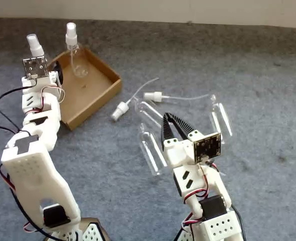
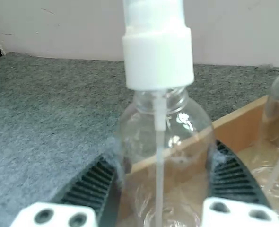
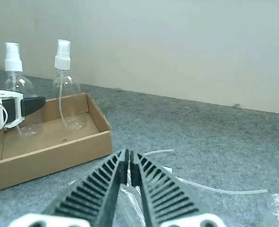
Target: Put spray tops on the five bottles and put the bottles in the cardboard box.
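Note:
My left gripper [image 1: 37,63] is at the far left corner of the cardboard box [image 1: 95,93], its fingers around an upright clear bottle [image 2: 161,142] with a white spray top [image 2: 157,56]. A second capped bottle [image 1: 74,50] stands in the box. Three uncapped clear bottles lie on the carpet: one [image 1: 152,148] beside my right arm, one [image 1: 220,118] to its right, one [image 1: 147,109] just ahead. Two loose spray tops [image 1: 120,111] [image 1: 155,95] with thin tubes lie between the box and these bottles. My right gripper [image 1: 166,120] is shut and empty, hovering over the lying bottles.
Grey carpet [image 1: 213,55] covers the whole surface, with bare room at the back right. A pale wall [image 3: 177,42] rises behind it. In the right wrist view the box [image 3: 49,146] sits off to one side with both capped bottles [image 3: 64,71] [image 3: 12,71].

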Tool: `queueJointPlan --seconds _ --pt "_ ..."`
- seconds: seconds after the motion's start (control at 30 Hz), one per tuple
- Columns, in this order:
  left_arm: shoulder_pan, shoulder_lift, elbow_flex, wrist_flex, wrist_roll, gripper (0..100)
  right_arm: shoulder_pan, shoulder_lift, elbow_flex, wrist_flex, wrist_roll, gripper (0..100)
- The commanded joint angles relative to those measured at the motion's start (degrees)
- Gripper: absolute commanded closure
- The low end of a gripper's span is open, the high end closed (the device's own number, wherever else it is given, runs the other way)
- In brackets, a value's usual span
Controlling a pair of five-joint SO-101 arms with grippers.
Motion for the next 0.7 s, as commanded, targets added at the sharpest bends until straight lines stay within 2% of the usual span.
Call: queueJointPlan --seconds 0.0,0.4,0.57,0.67 --pt "-0.4 0.0 1.2 0.1 -0.3 84 0.7 -0.1 8.2 0.4 -0.2 99.3" --pt "0.0 -8.7 9.8 0.4 -0.5 84 0.7 -0.1 8.2 0.4 -0.2 99.3" --pt "0.6 -10.9 10.2 5.2 -0.3 74 0.8 -0.1 8.2 0.4 -0.2 99.3" --pt "0.4 -10.9 10.2 5.4 -0.3 73 0.9 -0.1 8.2 0.4 -0.2 99.3"
